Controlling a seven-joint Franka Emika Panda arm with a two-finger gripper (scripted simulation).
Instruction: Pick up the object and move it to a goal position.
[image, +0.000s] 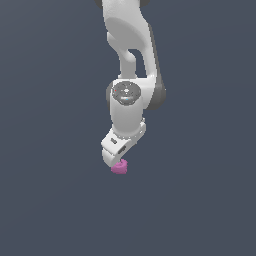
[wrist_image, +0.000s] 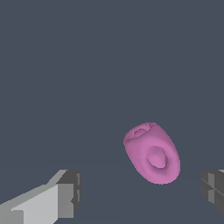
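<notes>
You see the arm reaching straight down, wrist tilted, hand (image: 116, 161) low over the object (image: 119, 167). Fingers (wrist_image: 65, 192) apart; the object (wrist_image: 152, 153) lies between them, untouched, nearer one finger.

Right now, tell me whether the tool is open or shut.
Open. In the wrist view the tool's two fingers stand wide apart, and the pink object lies between them, touching neither.
</notes>
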